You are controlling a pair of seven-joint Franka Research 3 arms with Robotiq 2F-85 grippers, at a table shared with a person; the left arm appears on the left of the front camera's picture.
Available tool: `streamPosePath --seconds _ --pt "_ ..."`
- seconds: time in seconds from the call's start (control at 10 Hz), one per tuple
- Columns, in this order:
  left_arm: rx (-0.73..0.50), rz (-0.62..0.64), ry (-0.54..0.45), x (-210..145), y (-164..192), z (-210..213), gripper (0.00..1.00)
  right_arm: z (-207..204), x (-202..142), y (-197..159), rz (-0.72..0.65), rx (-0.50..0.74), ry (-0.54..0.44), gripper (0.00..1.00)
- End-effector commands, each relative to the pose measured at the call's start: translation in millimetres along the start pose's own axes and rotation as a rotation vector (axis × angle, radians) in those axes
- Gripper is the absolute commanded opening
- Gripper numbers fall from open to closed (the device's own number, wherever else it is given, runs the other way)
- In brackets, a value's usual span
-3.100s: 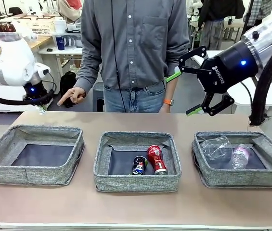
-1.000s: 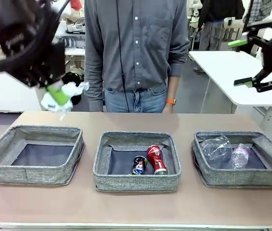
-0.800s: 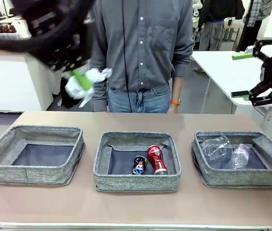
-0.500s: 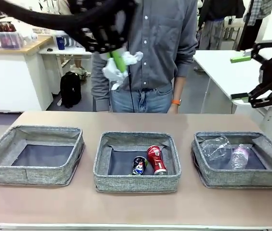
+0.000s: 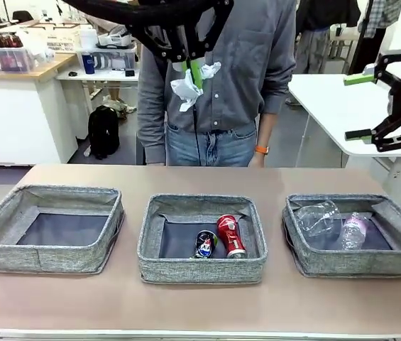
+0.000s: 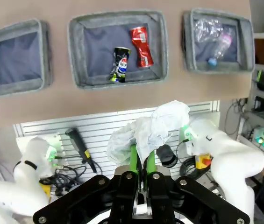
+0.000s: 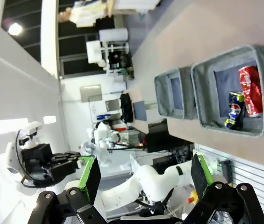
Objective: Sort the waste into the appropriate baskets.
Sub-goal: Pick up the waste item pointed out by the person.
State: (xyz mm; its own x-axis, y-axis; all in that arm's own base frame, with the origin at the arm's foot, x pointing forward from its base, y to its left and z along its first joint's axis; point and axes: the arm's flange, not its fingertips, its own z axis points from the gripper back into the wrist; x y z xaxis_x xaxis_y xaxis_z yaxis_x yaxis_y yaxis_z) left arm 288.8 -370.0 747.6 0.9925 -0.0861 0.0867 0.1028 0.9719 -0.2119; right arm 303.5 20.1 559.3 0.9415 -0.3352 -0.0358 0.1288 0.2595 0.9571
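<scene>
High above the middle basket [image 5: 201,270], in front of the person's chest, my left gripper [image 5: 194,72] is shut on the crumpled white paper wad [image 5: 188,88]. From the left wrist the wad [image 6: 150,133] sits between the green fingers [image 6: 133,158], far over the three baskets. The middle basket [image 6: 117,84] holds a red can [image 5: 231,234] and a dark blue can [image 5: 205,244]. A clear cup [image 5: 319,217] and a small bottle [image 5: 354,231] lie in the right basket [image 5: 356,264]. Only dark fabric shows in the left basket [image 5: 44,259]. My right gripper [image 5: 386,103] hangs open at the far right with nothing between its fingers.
A person stands at the table's far edge behind the middle basket, arms down at the sides. A white side table [image 5: 328,106] lies behind my right gripper. Bare tabletop [image 5: 200,305] runs in front of the baskets.
My left arm has swung up and to the right with the paper wad, from over the left basket to above the middle one. The right gripper has shifted to the right.
</scene>
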Motion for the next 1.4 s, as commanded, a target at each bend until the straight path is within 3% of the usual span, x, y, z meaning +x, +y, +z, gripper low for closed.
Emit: streamPosePath --seconds 0.0,0.3,0.4,0.5,1.3 --pt "-0.015 0.091 0.019 6.9 -4.7 19.8 0.02 -1.8 0.2 1.1 -0.008 0.023 -0.002 1.0" --pt "-0.028 0.12 0.112 17.1 1.3 22.5 0.02 -1.8 0.2 1.1 -0.008 0.023 -0.002 1.0" --pt "-0.136 0.072 0.152 20.0 9.0 15.3 0.02 -1.8 0.2 1.1 -0.008 0.023 -0.002 1.0" --pt "-0.01 0.106 0.066 16.4 3.8 15.4 0.02 -1.8 0.2 1.1 -0.008 0.023 -0.002 1.0" --pt "-0.01 0.106 0.066 16.4 3.8 15.4 0.02 -1.8 0.2 1.1 -0.008 0.023 -0.002 1.0"
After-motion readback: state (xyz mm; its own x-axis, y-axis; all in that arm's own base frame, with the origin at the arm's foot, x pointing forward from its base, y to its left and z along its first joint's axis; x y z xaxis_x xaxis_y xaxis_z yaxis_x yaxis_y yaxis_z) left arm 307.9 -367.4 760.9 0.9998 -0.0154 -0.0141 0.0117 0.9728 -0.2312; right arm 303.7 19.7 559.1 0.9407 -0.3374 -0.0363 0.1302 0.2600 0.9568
